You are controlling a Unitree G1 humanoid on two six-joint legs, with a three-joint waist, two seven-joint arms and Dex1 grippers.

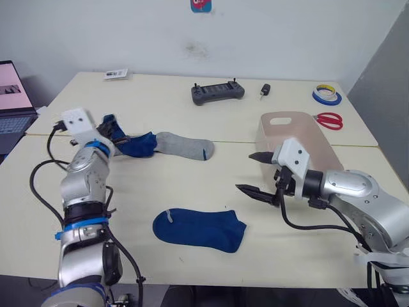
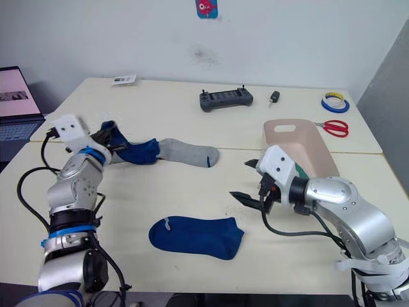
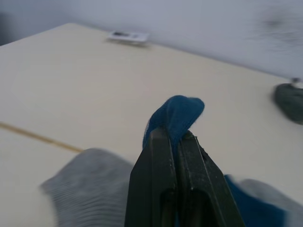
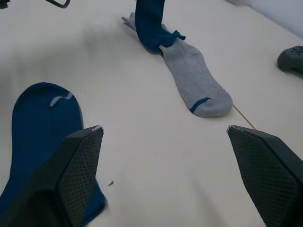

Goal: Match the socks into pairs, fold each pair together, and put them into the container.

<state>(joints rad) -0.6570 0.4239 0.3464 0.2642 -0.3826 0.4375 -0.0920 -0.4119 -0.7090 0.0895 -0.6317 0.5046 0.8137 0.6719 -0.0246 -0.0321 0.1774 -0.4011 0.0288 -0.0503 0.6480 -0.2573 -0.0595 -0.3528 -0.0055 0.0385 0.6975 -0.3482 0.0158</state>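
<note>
While one royal blue sock [image 1: 199, 229] lies flat just below the wide-spread right gripper [image 1: 254, 173], which holds nothing, a second blue sock [image 1: 131, 142] is pinched by its toe in the clenched left gripper [image 3: 173, 137], draped over a grey sock [image 1: 185, 146] beside it

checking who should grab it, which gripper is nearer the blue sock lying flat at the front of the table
Right. The right gripper hovers open just beside the flat blue sock, off its cuff end. The left gripper is farther back, shut on the other blue sock.
</note>
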